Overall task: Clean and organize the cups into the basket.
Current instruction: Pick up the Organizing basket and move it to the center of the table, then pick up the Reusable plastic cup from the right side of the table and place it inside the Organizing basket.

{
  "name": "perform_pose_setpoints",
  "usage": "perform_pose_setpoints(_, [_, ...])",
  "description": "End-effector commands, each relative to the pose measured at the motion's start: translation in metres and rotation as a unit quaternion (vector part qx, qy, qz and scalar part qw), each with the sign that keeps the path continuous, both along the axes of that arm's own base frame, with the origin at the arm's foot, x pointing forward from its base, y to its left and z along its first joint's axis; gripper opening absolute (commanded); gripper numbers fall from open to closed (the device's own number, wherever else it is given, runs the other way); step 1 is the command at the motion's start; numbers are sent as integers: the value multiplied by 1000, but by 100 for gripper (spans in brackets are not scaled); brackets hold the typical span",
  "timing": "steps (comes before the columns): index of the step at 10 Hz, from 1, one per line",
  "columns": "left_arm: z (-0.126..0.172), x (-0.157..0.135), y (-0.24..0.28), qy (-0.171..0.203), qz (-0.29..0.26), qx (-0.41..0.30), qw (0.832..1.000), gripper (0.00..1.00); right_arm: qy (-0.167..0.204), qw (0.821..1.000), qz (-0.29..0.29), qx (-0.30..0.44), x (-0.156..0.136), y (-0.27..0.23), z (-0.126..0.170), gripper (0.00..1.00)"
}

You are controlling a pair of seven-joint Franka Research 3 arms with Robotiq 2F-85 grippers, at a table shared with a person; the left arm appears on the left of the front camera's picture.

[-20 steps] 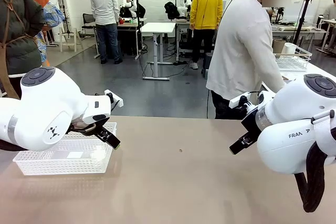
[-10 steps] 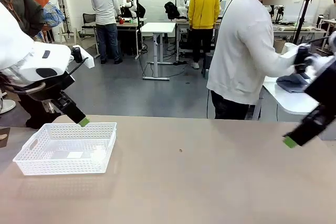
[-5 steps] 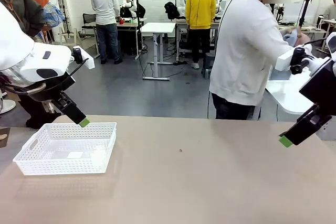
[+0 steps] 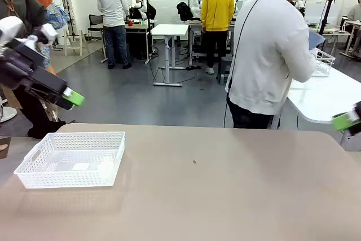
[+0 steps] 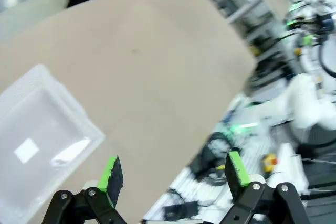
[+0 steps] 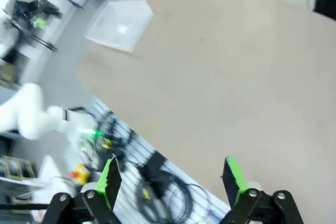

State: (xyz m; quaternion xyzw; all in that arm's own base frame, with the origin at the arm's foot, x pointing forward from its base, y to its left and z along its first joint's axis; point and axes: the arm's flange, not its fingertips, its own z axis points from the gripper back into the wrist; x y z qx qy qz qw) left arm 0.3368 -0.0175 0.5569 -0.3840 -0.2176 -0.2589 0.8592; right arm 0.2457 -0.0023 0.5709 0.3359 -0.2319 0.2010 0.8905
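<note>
The basket is a shallow white lattice one, with nothing in it, on the left of the tan table. My left gripper hangs high above and to the left of the basket. In the left wrist view it is open with nothing between its green pads, and the basket lies far below. My right gripper is at the right edge, beyond the table's far right corner. In the right wrist view it is open and holds nothing, with the basket far off. The cups are out of view.
A person in a white top stands at the far side, turned toward a white side table that carries a wire basket. Other people and desks stand far behind.
Both arms have swung up and outward, away from the table's middle. The left gripper moved up and left; the right gripper went to the right edge. Both stayed open.
</note>
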Motion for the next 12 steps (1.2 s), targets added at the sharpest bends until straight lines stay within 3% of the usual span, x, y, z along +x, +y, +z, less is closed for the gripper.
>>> perform_pose_setpoints(1, [-16,22,41,235,72,-219,944,100,83,962,-68,252,-5,-66,-40,100])
perform_pose_setpoints(3, [-34,28,89,265,128,-231,927,100,121,924,-102,348,-7,-128,-78,100])
perform_pose_setpoints(5, [-51,27,133,301,122,-284,902,100,146,894,-126,404,-18,-176,-112,100])
perform_pose_setpoints(9, [-48,-4,207,274,189,-320,887,100,162,896,-173,376,-66,-234,-116,100])
perform_pose_setpoints(12, [-44,-15,223,261,246,-284,889,100,119,898,-189,378,-77,-238,-103,100])
